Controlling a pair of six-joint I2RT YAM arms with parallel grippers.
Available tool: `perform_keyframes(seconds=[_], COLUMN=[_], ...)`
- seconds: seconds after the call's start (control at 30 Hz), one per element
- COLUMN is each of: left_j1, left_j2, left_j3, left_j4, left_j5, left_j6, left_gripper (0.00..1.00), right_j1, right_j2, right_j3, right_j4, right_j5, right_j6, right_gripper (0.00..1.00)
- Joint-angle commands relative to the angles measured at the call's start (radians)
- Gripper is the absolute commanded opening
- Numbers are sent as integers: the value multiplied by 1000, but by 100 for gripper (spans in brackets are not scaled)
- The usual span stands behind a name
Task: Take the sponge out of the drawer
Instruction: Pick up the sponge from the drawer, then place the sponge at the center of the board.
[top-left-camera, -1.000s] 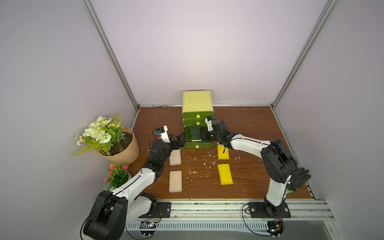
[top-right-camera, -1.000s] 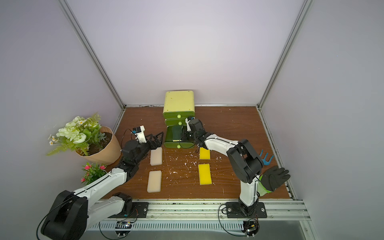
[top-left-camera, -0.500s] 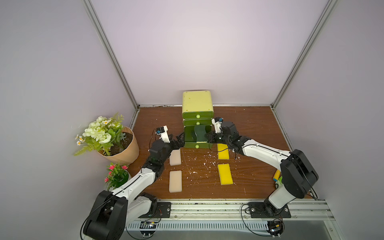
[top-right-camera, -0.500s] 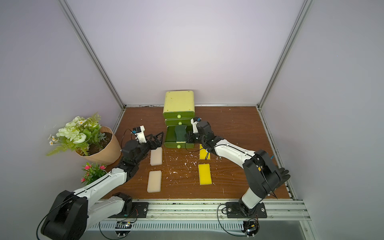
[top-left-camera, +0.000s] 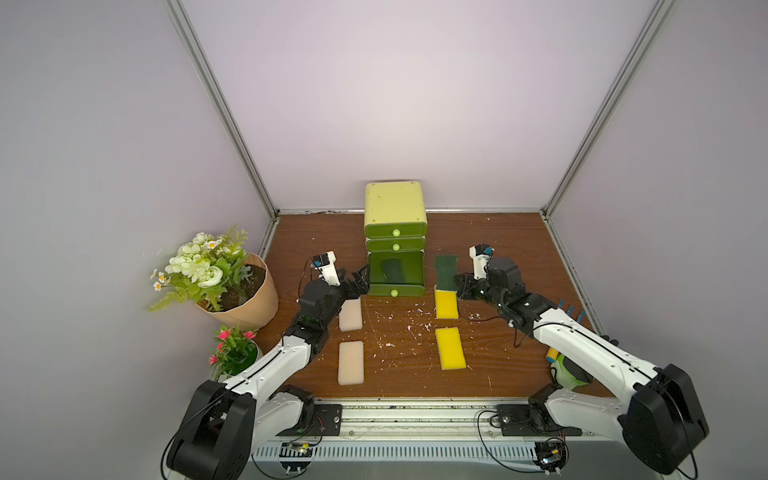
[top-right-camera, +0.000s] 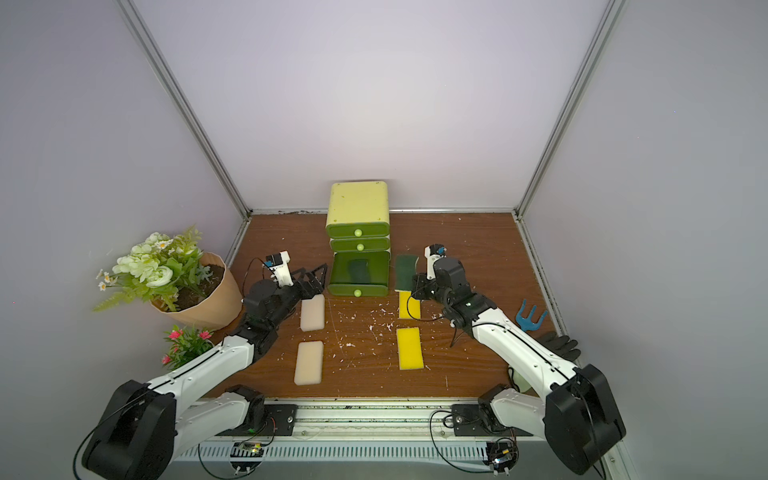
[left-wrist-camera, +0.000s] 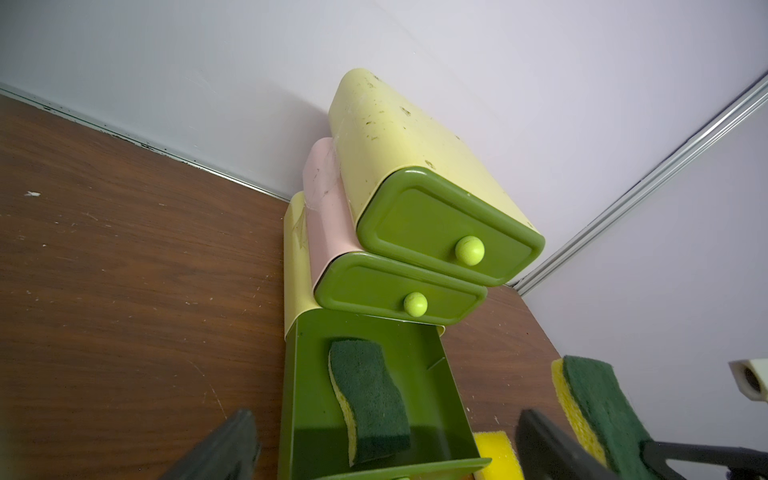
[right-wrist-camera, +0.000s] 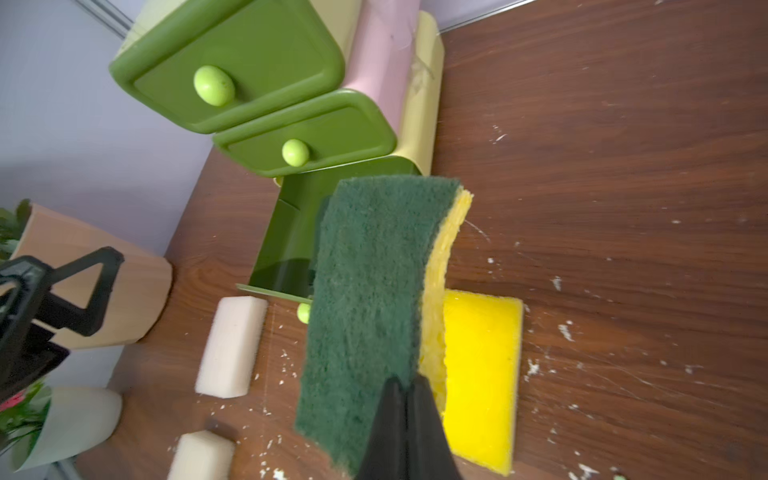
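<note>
- Right gripper (right-wrist-camera: 405, 386) reaches forward, raised, jaws clamped on one end of a green-topped sponge (right-wrist-camera: 374, 291), held outside the drawer (top-left-camera: 395, 289), just beside its right wall.
- Left gripper (top-left-camera: 357, 278) spread wide, empty, just beside the drawer's left wall.
- The drawer, the bottom one, stands pulled out; a second sponge (left-wrist-camera: 370, 399) lies flat inside.
- Both upper drawers (top-left-camera: 395, 232) shut.
</note>
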Motion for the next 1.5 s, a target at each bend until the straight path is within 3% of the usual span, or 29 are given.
perform_keyframes(seconds=[0.0,0.2,0.37,0.8,1.2,1.47], left_j1=[11,11,11,11,11,11], left_j2=[12,27,36,48,48,52], left_j3=[4,4,4,3,2,3], left_j4=[27,45,55,72,72,75], left_j5=[10,23,31,39,39,40], left_j6=[3,-9,-16,-23,-23,-24], left_gripper=[100,100,100,100,100,100], right_j1=[-11,-20,-24,-28,-35,-44], right_j2=[-65,-126,-113,97,198,248], right_j3=[-11,-47,-69,-17,6,18], right_j4=[-76,-166,-175,-198,-175,-173], right_j5=[113,274,334,311,370,432], right_j6=[-69,-116,-148,-210,-255,-272], right_gripper=[0,0,0,0,0,13])
